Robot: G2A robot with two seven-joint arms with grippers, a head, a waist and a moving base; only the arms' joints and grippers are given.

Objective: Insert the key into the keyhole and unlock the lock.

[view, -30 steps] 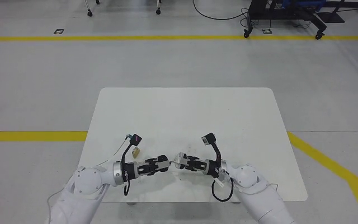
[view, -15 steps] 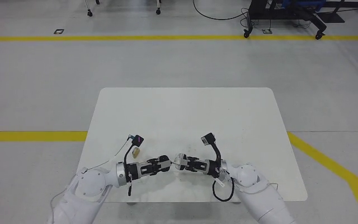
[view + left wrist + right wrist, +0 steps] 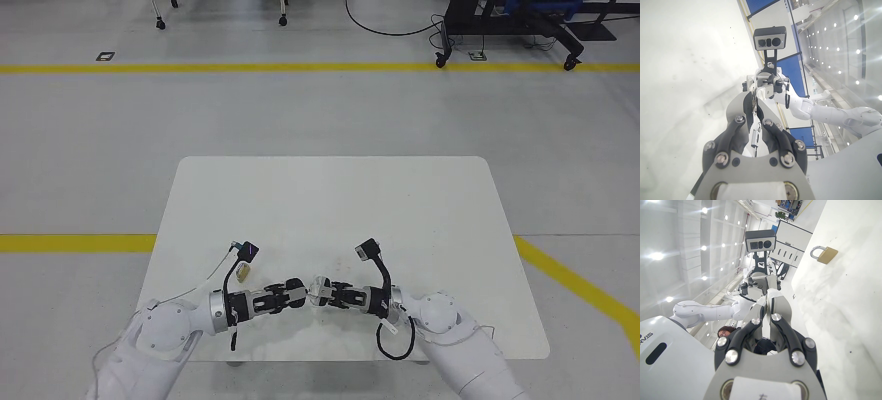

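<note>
A small metal key [image 3: 754,105] sits between the dark pads of the left gripper [image 3: 752,99], held well above the front middle of the white rectangular table [image 3: 400,200]. The left wrist camera shows the pads not yet closed on it; from above, the key is too small to make out. The right gripper [image 3: 767,297], its fingers wrapped in white tape, meets the left one tip to tip. Its fingers are drawn nearly together, but whether they grasp the key cannot be told. The right wrist camera gives the clear look at the brass padlock [image 3: 824,254], which lies flat on the table with its silver shackle apparently closed. From above the padlock is a small brass shape beside the left forearm, near that arm's wrist camera. It lies apart from the key, and neither gripper touches it.
</note>
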